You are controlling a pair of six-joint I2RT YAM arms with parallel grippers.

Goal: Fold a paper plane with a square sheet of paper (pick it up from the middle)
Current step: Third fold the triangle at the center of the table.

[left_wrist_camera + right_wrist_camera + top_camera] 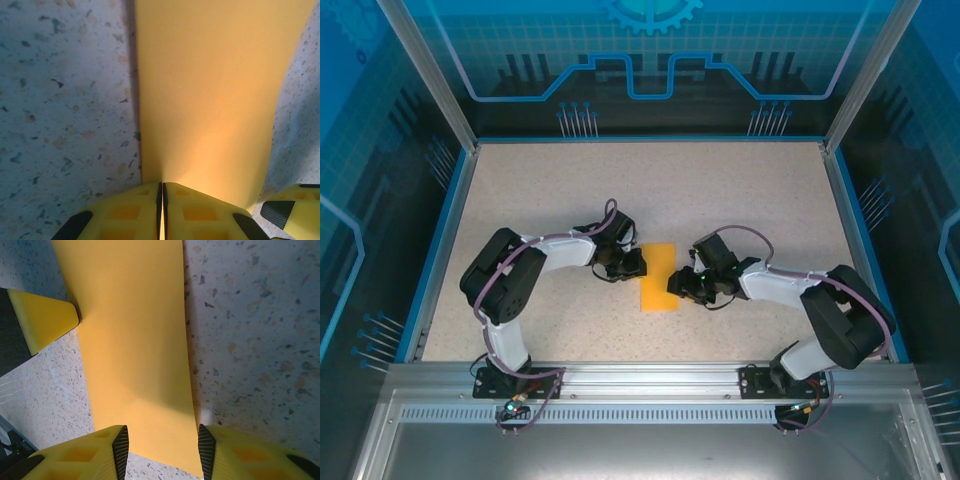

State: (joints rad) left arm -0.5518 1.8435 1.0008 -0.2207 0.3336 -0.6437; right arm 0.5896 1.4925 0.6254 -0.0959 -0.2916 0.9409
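Orange paper (210,90) is cut off ahead of the left pincer (161,187), which pinches its edge tight, while the right pincer (162,440) stands half open around it.

Both arms bend inward, meeting mid-frame. The left gripper (162,185) pinches the sheet of paper (210,90), jaws together. The right gripper (162,435) stands with its jaws apart.

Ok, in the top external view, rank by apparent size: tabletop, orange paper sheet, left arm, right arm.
Largest: tabletop.
Then left arm and right arm, too alike to rank.
Smallest: orange paper sheet.
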